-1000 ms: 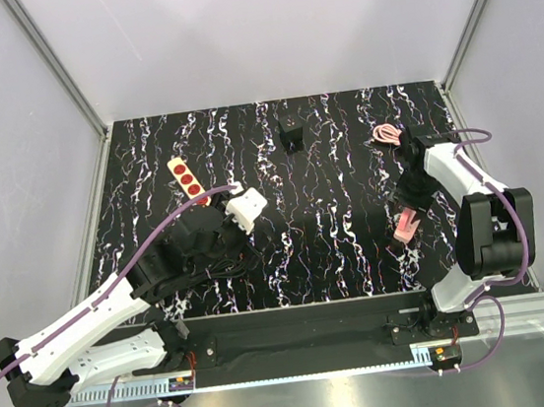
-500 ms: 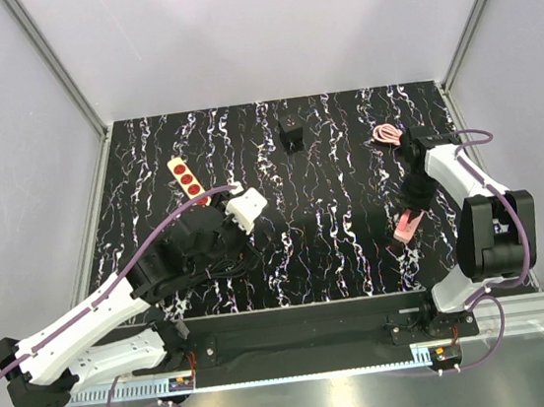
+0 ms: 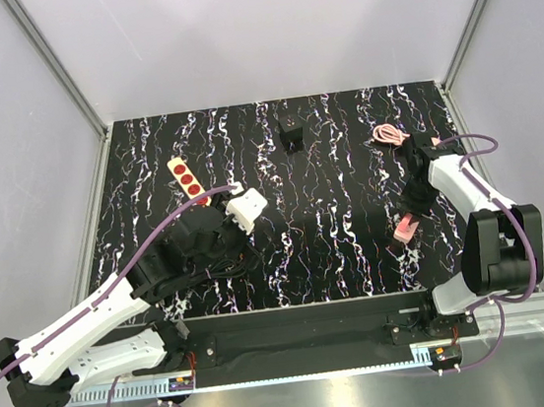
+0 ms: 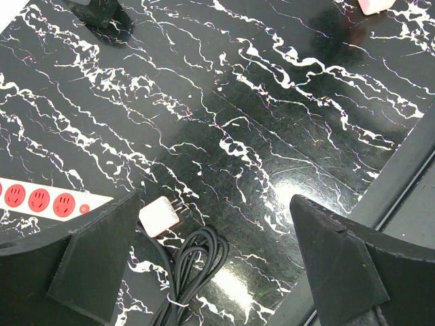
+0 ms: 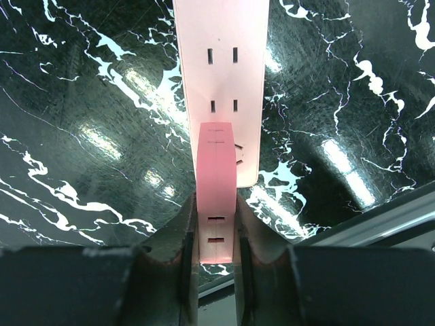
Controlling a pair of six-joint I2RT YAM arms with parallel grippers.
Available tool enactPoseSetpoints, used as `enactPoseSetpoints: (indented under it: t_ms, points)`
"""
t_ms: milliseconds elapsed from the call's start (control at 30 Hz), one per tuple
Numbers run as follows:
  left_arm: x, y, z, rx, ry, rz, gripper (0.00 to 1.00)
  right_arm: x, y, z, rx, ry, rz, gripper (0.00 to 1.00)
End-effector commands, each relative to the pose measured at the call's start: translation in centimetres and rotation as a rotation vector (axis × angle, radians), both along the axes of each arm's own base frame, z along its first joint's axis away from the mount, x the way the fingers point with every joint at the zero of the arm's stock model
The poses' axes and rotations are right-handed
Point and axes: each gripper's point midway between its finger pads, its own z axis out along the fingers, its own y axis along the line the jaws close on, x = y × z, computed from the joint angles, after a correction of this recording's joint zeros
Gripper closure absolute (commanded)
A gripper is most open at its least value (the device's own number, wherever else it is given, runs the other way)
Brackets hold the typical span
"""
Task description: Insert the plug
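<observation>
Right next to the end of the red-socket strip [image 4: 41,199] sits the white plug [image 4: 160,216]. It's lying flat on the table [image 4: 285,102] with its prongs pointing away from that strip. Hard to say if the two actually touch, since one finger of the left gripper [image 4: 214,200] covers the gap. A bundled black cable [image 4: 194,261] lies just beside the plug, on the side away from the strip. The left gripper hangs over this spot with its fingers spread wide and nothing between them, so the plug isn't picked up or plugged in yet.

Well off to the right of the red-socket strip, close to the table's near edge, the right gripper [image 5: 216,212] is pinched tight on a pink piece [image 5: 217,159]. That piece runs lengthwise over the near end of a pale pink strip [image 5: 221,41] with paired slots on top, overlapping it. Can't tell from the wrist view if anything is actually seated in a slot.

Also to the right of the red-socket strip, but further back, there's a small black block [image 3: 291,137]. Past that is a coiled pink cord [image 3: 386,135], near the right arm.
</observation>
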Motion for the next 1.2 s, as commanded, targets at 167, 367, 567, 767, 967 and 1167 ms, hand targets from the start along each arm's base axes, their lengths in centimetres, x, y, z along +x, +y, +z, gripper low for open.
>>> enactPoseSetpoints:
  t_ms: [167, 367, 567, 767, 967, 1167]
  points:
    - [-0.1, -0.2, 0.9, -0.027, -0.030, -0.016, 0.01, -2.8, -0.2, -3.5, -0.014, 0.119, 0.007, 1.00]
    - [-0.1, -0.3, 0.8, -0.026, -0.026, -0.018, 0.01, -3.5, -0.1, -4.4, -0.007, 0.132, 0.000, 1.00]
    - [-0.1, -0.3, 0.7, -0.024, -0.023, -0.021, 0.01, -4.1, 0.4, -5.3, 0.005, 0.170, -0.004, 1.00]
    - [-0.1, -0.2, 1.0, -0.031, -0.029, -0.016, 0.01, -4.2, 0.3, -5.5, 0.000, 0.187, -0.003, 1.00]
    - [-0.2, -0.2, 1.0, -0.033, -0.027, -0.018, 0.01, -2.9, 0.2, -4.3, -0.010, 0.137, 0.004, 1.00]
    - [0.0, 0.0, 1.2, -0.040, -0.033, 0.002, 0.01, 0.4, 0.2, 0.0, -0.010, 0.021, 0.010, 0.51]
